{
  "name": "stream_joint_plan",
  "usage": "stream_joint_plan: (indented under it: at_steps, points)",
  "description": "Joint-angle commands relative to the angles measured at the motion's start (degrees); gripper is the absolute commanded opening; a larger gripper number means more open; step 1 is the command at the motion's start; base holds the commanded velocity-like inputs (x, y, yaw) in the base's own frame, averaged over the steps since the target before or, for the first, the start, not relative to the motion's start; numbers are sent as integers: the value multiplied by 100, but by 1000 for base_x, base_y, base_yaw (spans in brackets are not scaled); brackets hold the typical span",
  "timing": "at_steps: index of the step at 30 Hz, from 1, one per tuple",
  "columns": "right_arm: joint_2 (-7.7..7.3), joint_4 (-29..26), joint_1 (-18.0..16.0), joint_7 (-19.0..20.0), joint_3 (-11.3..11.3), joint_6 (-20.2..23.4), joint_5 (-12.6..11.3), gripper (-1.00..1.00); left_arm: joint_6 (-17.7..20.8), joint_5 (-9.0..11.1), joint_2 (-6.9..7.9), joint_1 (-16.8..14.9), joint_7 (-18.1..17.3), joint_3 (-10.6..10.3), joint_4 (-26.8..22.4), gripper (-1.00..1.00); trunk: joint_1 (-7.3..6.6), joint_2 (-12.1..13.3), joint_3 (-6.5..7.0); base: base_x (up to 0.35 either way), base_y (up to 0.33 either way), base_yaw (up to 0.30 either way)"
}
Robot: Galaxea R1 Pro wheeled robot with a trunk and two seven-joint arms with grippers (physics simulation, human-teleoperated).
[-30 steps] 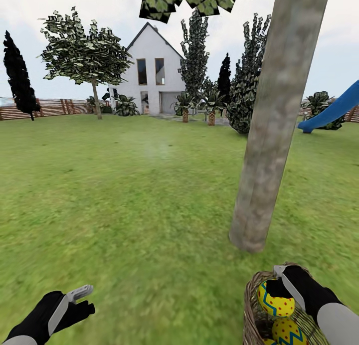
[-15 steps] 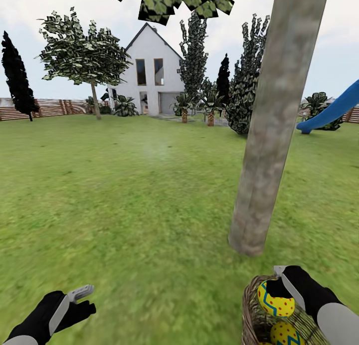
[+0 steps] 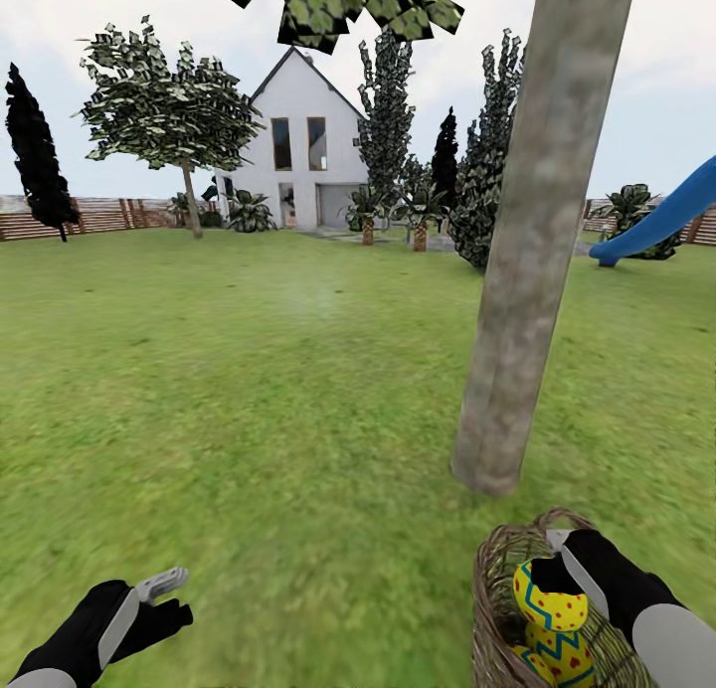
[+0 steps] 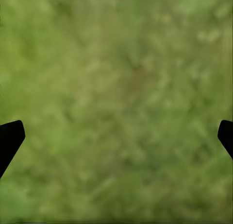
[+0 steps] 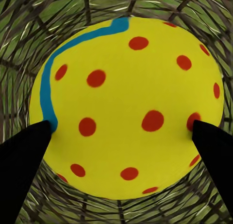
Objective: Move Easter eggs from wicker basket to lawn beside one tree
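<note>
Eggs: none yet laid on the lawn [image 3: 249,390].
Right gripper [image 5: 119,136] clasps one Easter egg [image 3: 550,597] inside wicker basket [image 3: 497,579] beside tree [image 3: 527,270]; another egg [image 3: 557,656] beneath; left gripper [image 4: 116,136] spread wide, empty.

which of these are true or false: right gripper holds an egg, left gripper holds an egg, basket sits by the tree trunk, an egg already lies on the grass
1. The right gripper is closed on an egg. True.
2. The left gripper holds an egg. False: it is open over bare grass.
3. The basket sits near the tree trunk. True.
4. An egg lies on the grass. False: the eggs seen are at the basket.
</note>
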Motion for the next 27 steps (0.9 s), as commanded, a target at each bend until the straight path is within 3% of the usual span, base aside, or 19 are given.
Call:
stream_joint_plan:
  at_steps: [1, 12, 27]
  points:
    - [-8, -8, -3, 7, 37, 23, -14, -100, 31, 4, -2, -2, -11, 22, -4, 100, -1, -3, -6, -4, 0, 0]
    - [-8, -8, -3, 6, 34, 23, -14, -100, 31, -1, -2, 0, -5, 22, -1, 100, -243, 438, 193, 0, 0, -6]
    - [-14, -8, -3, 7, 30, 27, -12, -100, 31, -10, -55, 0, 4, 22, -1, 100, -572, 1040, 480, 0, 0, -104]
